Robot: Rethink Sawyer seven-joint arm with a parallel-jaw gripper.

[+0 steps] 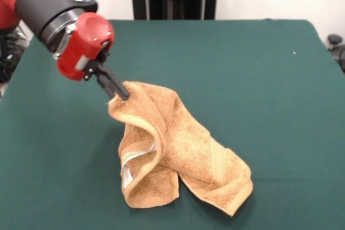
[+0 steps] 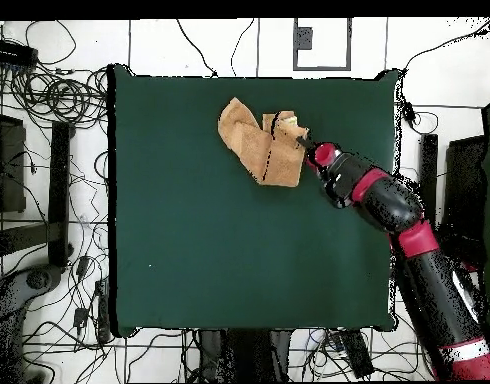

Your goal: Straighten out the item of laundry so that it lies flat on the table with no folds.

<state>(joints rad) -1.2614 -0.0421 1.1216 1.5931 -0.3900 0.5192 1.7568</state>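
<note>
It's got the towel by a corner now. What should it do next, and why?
Probably draw the corner outward, away from the heap: the gripper is shut on one corner of the towel, whose remainder lies folded and bunched on the table.

The front view faces the robot low across the table; the overhead view looks straight down on that same table.

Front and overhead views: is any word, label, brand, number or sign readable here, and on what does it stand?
None can be read.
Tag on the towel: a pale strip, any print too small to read.
Gripper, shut on the towel's raised corner: no marking shows.
Table: plain green, no lettering.
</note>
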